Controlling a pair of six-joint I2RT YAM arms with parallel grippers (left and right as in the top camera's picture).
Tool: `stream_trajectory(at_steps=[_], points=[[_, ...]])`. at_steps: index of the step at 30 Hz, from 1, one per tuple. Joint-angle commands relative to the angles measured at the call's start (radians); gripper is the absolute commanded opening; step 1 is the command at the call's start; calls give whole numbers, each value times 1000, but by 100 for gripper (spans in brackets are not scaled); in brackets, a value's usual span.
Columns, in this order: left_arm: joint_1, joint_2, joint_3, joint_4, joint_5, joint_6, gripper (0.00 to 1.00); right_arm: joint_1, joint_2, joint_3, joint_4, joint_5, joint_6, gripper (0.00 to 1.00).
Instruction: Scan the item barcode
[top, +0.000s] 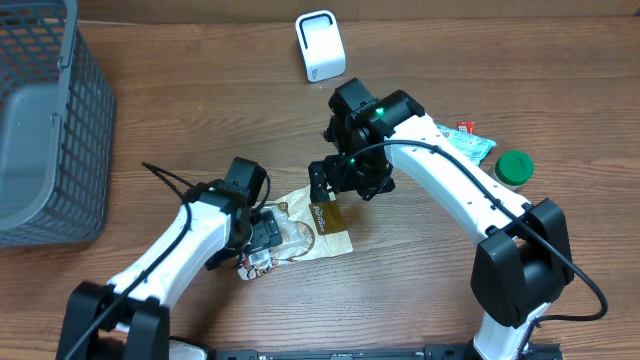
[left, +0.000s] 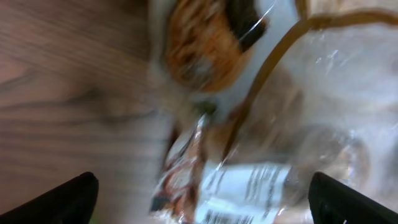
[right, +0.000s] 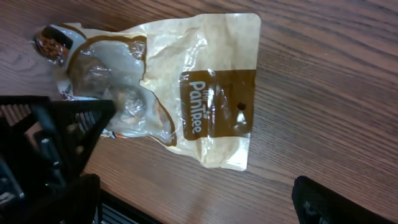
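Observation:
The item is a tan and clear snack bag (top: 305, 228) lying flat on the wood table, its brown label (right: 217, 109) facing up. My left gripper (top: 263, 238) hovers open right over the bag's left end. In the blurred left wrist view a white barcode sticker (left: 249, 190) lies between the two spread fingertips (left: 68, 199), and nothing is gripped by the left gripper (left: 205, 211). My right gripper (top: 328, 197) stands open above the bag's right end; in its own view the right gripper (right: 205, 205) is over bare wood just past the bag (right: 180, 74). The white scanner (top: 320, 45) stands at the back.
A grey mesh basket (top: 45, 130) fills the far left. A green lid (top: 515, 167) and a small green-and-white packet (top: 465, 143) lie at the right, beside the right arm. The left arm (right: 43, 149) shows dark at the left of the right wrist view.

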Motion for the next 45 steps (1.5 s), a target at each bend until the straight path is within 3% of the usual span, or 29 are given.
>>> stream_trajectory(at_steps=[1, 4, 12, 15, 17, 21, 24, 25, 40, 45], points=[[6, 50, -7, 35, 69, -16, 99, 2, -26, -5, 4, -1, 4, 100], [6, 95, -7, 47, 105, -16, 98, 2, -26, -5, 4, -1, 4, 100], [6, 170, -7, 60, 138, 26, 73, 2, -26, -5, 4, -1, 4, 100], [8, 169, -5, 84, 169, 84, 56, 2, -26, -5, 4, -1, 4, 100], [10, 169, -3, 92, 183, 105, 39, 2, -26, -5, 4, -1, 4, 100], [31, 169, -1, 91, 183, 113, 27, 2, -26, -5, 4, -1, 4, 100], [63, 167, 16, 71, 183, 134, 7, 2, -26, -5, 4, -2, 4, 100], [76, 166, 26, 61, 183, 143, 4, 2, -26, -5, 4, -1, 4, 100], [144, 163, 199, -74, 232, 301, 4, 2, -26, -5, 4, -1, 4, 100], [156, 163, 236, -85, 329, 356, 4, 2, -26, -5, 4, -1, 4, 100]])
